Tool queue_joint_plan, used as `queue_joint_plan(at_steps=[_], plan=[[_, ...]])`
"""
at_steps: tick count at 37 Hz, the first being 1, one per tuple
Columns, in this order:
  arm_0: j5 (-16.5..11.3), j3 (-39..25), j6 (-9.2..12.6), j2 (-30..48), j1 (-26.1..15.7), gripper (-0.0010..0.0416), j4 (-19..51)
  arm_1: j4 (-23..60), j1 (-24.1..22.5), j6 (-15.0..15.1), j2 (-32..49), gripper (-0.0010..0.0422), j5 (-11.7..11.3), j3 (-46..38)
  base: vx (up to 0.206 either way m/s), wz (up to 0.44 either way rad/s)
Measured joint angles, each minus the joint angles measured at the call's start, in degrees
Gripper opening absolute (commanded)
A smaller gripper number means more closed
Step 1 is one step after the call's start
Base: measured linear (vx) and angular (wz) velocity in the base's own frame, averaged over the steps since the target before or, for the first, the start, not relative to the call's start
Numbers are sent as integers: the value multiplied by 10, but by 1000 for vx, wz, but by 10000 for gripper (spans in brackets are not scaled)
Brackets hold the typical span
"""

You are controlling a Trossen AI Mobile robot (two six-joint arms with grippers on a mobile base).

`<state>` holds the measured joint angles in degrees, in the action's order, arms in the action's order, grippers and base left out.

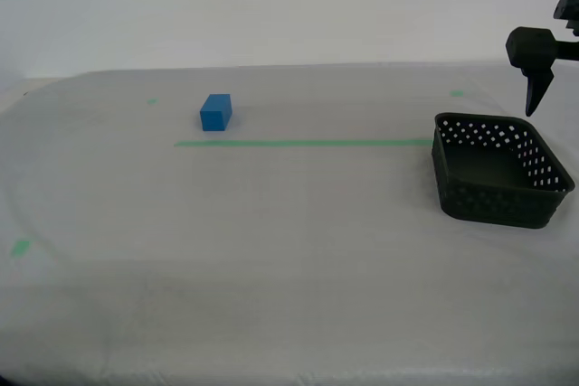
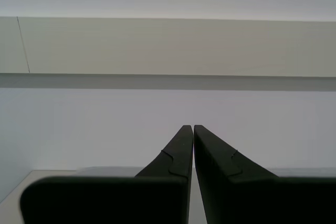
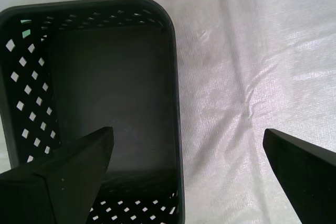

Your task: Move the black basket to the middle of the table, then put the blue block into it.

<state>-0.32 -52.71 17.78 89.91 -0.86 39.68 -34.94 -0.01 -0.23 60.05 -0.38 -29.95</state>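
The square black plastic basket [image 1: 499,169] with rounded corners and perforated low walls sat on the whitish-grey cloth-covered table [image 1: 271,250] at the exterior view's right, near that edge, at the end of the long green tape line [image 1: 303,143]. It looked light, thin-walled and fairly stiff, probably a little slick, so I judged a pinch across one wall at the rim to be the surest hold, with a drag or low lift rather than a high carry. My first gripper [image 3: 186,153] hung above it with jaws spread wide and empty, one over the basket's [image 3: 113,93] interior and the other over bare cloth outside, straddling a side wall. My second gripper [image 2: 190,145] pointed at the blank wall, its jaws nearly closed with only a sliver between them, holding nothing. The small solid bright-blue rectangular block [image 1: 215,112] stood well apart toward the exterior view's left, just beyond the tape line; it seemed rigid and light, easy to grip across opposite faces. The cloth between them lay open, giving free room to slide the basket toward the middle, though the cloth might bunch.
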Motion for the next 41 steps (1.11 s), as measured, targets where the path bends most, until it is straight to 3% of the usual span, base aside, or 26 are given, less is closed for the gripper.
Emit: queue_joint_plan(at_steps=[17, 41], plan=[[-3, 2, 0, 103, -3, 399, -36, 0, 0, 0, 0, 0, 0, 0, 0, 0], [21, 10, -3, 110, -17, 398, -46, 0, 0, 0, 0, 0, 0, 0, 0, 0]])
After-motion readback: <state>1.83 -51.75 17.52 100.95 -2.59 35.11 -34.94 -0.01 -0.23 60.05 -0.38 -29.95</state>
